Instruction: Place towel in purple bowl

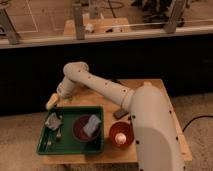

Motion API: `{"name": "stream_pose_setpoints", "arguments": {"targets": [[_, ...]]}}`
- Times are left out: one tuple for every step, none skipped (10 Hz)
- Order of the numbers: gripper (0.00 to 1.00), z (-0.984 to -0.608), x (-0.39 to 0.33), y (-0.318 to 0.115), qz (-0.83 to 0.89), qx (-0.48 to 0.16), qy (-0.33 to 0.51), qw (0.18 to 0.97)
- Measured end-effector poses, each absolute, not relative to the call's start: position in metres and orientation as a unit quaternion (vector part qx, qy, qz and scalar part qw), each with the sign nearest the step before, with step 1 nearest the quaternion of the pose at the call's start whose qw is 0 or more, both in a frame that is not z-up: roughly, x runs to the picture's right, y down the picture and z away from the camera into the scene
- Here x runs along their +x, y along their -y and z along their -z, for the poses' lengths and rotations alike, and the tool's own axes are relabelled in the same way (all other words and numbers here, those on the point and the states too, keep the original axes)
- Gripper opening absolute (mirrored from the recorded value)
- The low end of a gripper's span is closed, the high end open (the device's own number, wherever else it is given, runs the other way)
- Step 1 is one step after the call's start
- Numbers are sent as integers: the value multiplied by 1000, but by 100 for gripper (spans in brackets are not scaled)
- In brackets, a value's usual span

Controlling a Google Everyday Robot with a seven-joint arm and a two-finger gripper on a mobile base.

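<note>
The towel [52,120], a small light-grey crumpled cloth, lies at the left end of a green tray [46,145]. The purple bowl [78,131] stands at the right end of that tray with a blue-grey pad [92,124] resting in it. My gripper [51,102] hangs at the tray's far left corner, just above and behind the towel. It is open with nothing in it. The white arm [95,85] reaches to it from the right.
An orange-brown bowl [121,136] with a pale round thing inside stands right of the tray. A small dark object [119,113] lies on the wooden table [150,87]. My white body covers the table's right side. A dark wall and railing stand behind.
</note>
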State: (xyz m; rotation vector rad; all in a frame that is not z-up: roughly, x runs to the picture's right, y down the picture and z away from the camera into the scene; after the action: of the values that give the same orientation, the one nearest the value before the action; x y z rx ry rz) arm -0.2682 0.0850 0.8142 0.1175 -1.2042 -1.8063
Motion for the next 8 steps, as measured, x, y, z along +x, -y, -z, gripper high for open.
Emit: {"name": "stream_pose_setpoints", "arguments": {"targets": [[80, -814, -270, -86, 740, 44, 491, 458], [80, -812, -272, -86, 742, 42, 491, 454], [80, -813, -271, -86, 742, 42, 490, 455], [80, -813, -269, -86, 742, 42, 490, 456], [80, -813, -270, -86, 742, 42, 490, 456], [80, -813, -271, -86, 740, 42, 492, 456], [80, -812, -271, -85, 735, 41, 502, 454], [80, -808, -273, -85, 732, 38, 510, 451]]}}
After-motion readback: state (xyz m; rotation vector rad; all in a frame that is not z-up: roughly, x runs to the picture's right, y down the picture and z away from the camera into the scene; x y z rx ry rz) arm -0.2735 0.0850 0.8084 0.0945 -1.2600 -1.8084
